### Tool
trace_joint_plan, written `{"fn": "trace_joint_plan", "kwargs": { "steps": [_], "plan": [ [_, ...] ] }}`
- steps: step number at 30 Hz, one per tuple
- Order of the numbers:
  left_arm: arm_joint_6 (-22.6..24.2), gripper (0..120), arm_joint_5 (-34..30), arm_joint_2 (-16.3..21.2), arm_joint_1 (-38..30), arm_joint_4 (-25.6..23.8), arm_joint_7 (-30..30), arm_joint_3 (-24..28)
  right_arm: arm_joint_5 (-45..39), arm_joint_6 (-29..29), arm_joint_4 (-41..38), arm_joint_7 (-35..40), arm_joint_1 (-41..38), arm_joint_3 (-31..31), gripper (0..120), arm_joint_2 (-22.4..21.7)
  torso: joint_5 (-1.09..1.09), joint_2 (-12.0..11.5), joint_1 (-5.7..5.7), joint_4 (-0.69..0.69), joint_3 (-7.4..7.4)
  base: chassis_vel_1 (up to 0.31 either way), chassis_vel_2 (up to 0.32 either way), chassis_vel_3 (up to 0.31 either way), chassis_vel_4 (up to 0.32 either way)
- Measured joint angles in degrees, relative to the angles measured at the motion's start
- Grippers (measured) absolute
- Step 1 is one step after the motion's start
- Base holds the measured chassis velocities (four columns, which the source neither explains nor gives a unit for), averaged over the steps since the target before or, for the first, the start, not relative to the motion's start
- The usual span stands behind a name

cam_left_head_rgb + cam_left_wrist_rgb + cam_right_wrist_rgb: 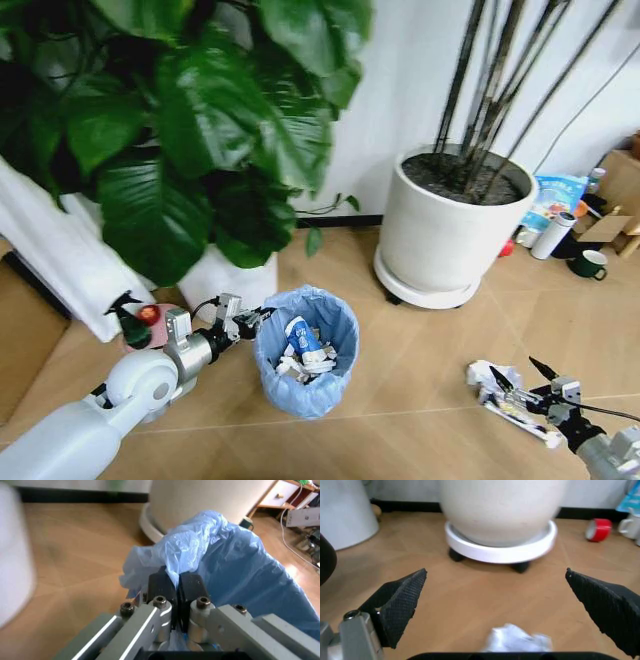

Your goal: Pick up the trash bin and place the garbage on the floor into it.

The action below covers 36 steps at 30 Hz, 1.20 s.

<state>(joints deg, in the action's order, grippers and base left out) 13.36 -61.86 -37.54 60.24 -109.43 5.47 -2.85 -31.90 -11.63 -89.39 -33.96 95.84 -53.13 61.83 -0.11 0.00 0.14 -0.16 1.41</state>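
I have the left gripper (250,322) at lower left of centre in the head view, its black pads pressed together on the crinkled light-blue liner at the rim of the trash bin (335,385); the left wrist view shows the thin plastic bunched and pinched between the two fingers (161,587). The bin is small and round, standing on the herringbone wooden floor (420,350) just below centre, with white and blue scraps already lying inside it. My right gripper (520,380) sits at lower right, its dark textured fingers (402,602) spread wide apart over a piece of garbage (500,402), a crumpled white wad lying flat on the boards. Behind, a smooth white plant pot (445,240) stands on a round wheeled base; a glossy red tape roll (598,528) lies beside it.
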Motion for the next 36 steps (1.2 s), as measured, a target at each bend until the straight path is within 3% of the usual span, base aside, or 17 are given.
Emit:
{"fn": "trace_joint_plan", "kwargs": {
  "steps": [11,21,26,36],
  "plan": [
    [0.0,0,0.0,-0.2,0.1,-0.3,-0.2,0.3,1.2,-2.1,0.9,-1.1,-0.5,0.6,100,0.1,0.01,0.0,-0.01,0.00,0.00,-0.317,-0.309,0.306,0.304],
    [0.1,0,0.1,-0.1,0.1,-0.3,-0.3,0.4,2.0,-3.7,2.0,-1.8,-1.7,2.3,100,-0.1,0.01,0.0,-0.01,0.04,-0.01,0.036,0.034,-0.021,-0.020],
    [0.1,0,-0.2,0.2,-0.1,-0.3,-0.4,0.5,4.0,-1.1,4.2,-2.5,-2.7,3.5,100,-1.2,0.00,0.0,-0.01,0.03,-0.01,0.038,0.025,-0.012,-0.028],
    [0.3,0,-0.8,0.8,-0.3,-0.5,-0.4,0.9,4.0,1.1,12.3,-2.8,-9.7,10.6,100,-4.4,0.00,0.0,-0.01,0.02,0.00,0.000,0.000,0.000,0.000]
  ]
}}
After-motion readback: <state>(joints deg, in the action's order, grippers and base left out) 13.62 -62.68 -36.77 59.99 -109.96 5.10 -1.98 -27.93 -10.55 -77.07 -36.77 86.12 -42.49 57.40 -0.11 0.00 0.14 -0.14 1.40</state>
